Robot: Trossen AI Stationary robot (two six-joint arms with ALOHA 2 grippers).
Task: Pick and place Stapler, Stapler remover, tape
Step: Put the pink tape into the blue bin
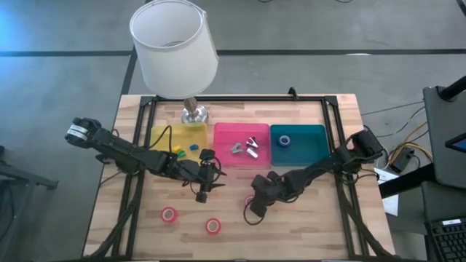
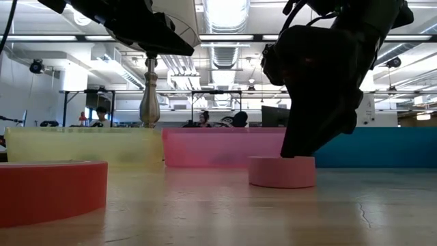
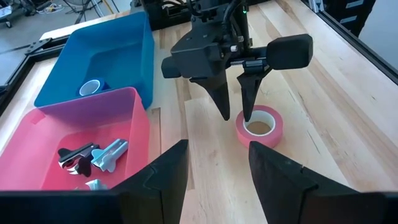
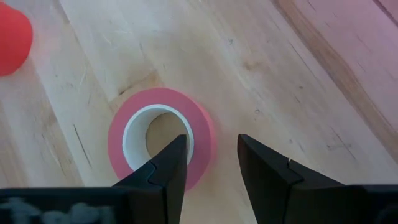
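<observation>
Nearest the front edge of the table (image 1: 328,225), two red tape rolls (image 1: 169,215) and (image 1: 212,225) are lying flat on the wood, well apart from either arm. A little farther in, the right tool (image 3: 235,117) is reaching down over a third red tape roll (image 3: 259,126); its fingers are standing apart, one tip dipping into the pale core and the other just outside the wall, so it is straddling the wall. Whether they are pressing on it yet I cannot tell; the roll is sitting flat on the table. To its left, the left tool (image 1: 202,193) is hovering above bare wood with its fingers spread and nothing between them. Beyond both arms, three trays are sitting side by side: a yellow tray (image 1: 162,132), a pink tray (image 1: 222,156) holding silvery metal pieces (image 1: 246,148), and a blue tray (image 1: 309,135) with the blue tape roll (image 1: 284,140) lying inside. At the far edge a lamp (image 1: 173,44) with a white shade is standing.
</observation>
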